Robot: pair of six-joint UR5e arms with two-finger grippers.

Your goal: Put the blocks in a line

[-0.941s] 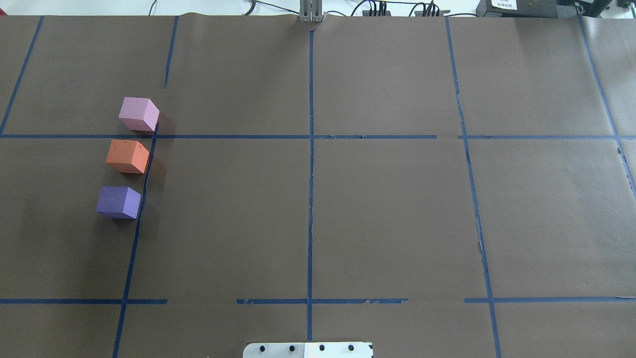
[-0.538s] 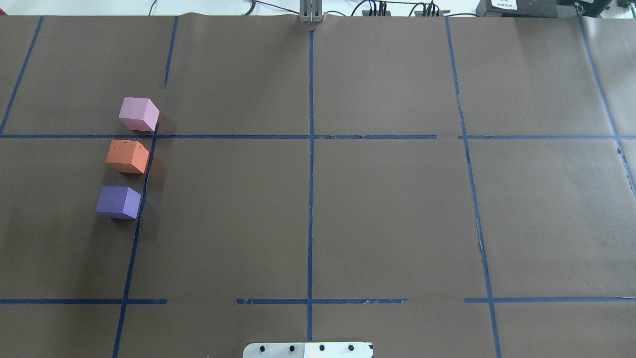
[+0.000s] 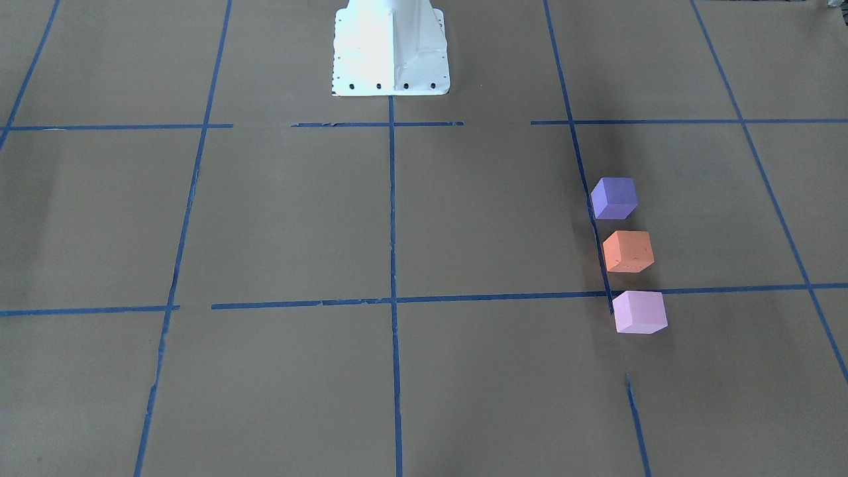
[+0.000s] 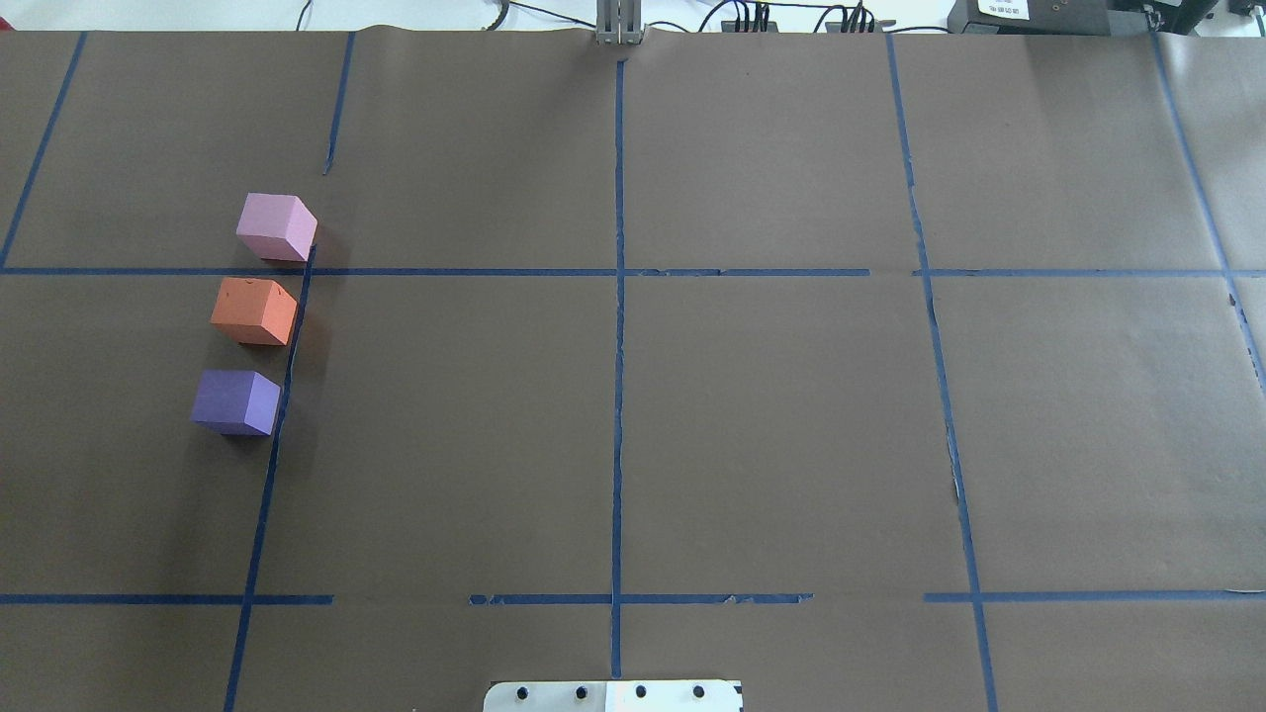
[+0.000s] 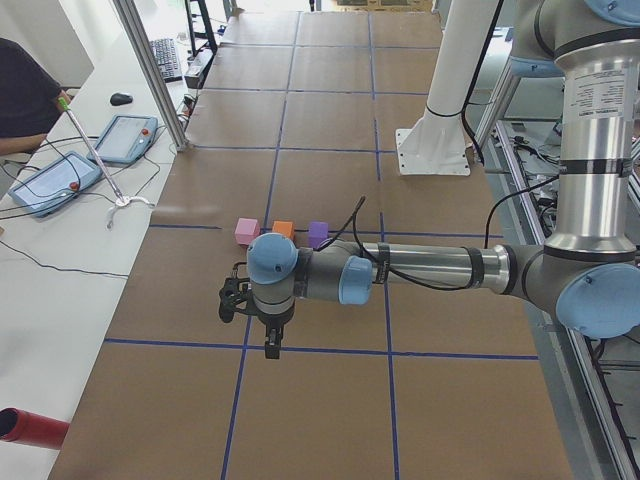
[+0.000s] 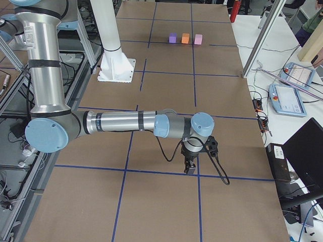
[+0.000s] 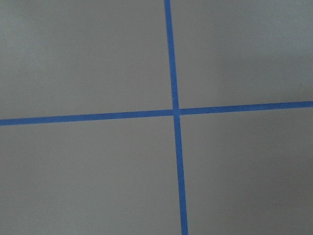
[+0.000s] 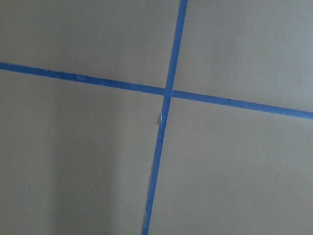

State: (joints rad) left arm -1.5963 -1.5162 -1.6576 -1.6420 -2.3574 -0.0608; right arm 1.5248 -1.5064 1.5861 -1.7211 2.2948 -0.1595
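Though apart, blocks (image 4: 254, 311) row runs near-far along tape (image 4: 264, 494); violet block (image 4: 235, 401) nr base (image 4: 613, 697).

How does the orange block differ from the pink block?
Colour: the orange block is orange, the pink block is pale pink-lilac.
Place: the orange block is the middle of the row, and the pink block is the end farthest from the robot's base.
Tape: the crosswise blue tape line runs between them, with the orange block on the robot's side and the pink block beyond it.
Both are cubes of about equal size, resting flat.
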